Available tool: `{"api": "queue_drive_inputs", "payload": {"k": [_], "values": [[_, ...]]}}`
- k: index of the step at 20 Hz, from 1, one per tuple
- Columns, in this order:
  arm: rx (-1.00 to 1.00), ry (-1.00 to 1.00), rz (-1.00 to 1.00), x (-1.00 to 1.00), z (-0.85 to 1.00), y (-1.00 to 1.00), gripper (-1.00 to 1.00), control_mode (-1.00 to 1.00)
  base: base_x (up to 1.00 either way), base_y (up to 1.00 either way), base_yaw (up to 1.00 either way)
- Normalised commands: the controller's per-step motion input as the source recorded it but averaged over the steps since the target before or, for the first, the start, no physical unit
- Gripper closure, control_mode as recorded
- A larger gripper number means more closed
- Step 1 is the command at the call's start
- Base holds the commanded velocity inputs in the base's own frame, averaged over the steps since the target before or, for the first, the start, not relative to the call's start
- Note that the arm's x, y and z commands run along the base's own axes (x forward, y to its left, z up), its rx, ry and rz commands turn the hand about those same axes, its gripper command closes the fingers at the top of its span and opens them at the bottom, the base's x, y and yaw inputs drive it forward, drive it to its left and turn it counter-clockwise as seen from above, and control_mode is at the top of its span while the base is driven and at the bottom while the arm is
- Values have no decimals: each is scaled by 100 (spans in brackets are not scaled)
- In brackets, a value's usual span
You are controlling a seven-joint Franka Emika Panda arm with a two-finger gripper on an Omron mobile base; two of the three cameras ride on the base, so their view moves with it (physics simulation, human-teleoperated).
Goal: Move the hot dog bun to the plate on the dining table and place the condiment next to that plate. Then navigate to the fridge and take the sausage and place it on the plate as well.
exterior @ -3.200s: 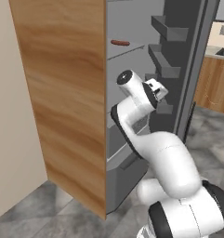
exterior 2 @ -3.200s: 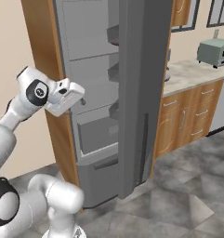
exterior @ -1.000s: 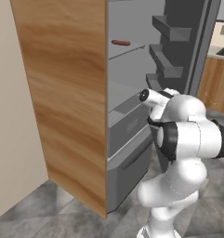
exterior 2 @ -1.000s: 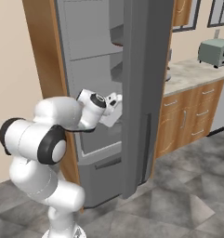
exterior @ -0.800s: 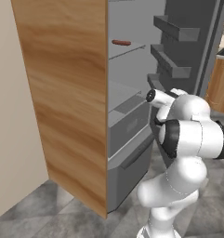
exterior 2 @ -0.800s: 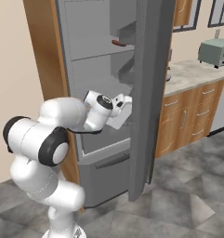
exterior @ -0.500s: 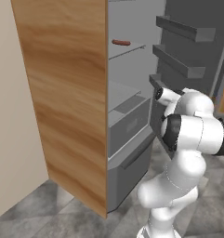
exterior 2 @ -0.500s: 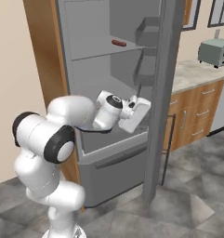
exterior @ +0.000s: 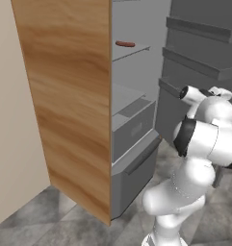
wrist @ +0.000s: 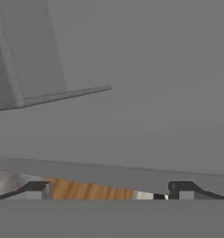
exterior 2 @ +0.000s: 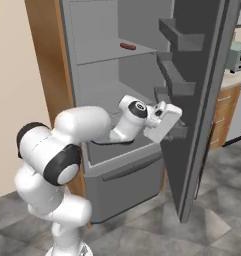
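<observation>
The fridge [exterior 2: 92,30] is seen open, the sausage [exterior 2: 127,46] lying on its upper shelf [exterior 2: 107,52]. The gripper [wrist: 108,188] is held wide apart, empty, close against the grey door [exterior 2: 202,100]

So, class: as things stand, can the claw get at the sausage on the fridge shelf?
Probably yes: the fridge door is swung open and the sausage lies bare on its shelf, though the claw sits lower, by the door.
</observation>
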Motion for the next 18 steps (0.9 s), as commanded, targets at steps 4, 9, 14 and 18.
{"api": "queue_drive_inputs", "payload": {"k": [4, 9, 14, 18], "values": [[0, -43, 8, -100, 65, 29, -100, -100, 0, 0, 0], [0, -21, 11, -100, 30, 80, -100, -100, 0, 0, 0], [16, 13, 4, -100, 70, 100, -100, -100, 0, 0, 0], [41, 43, 0, -71, 72, 100, -100, -100, 0, 0, 0]]}}
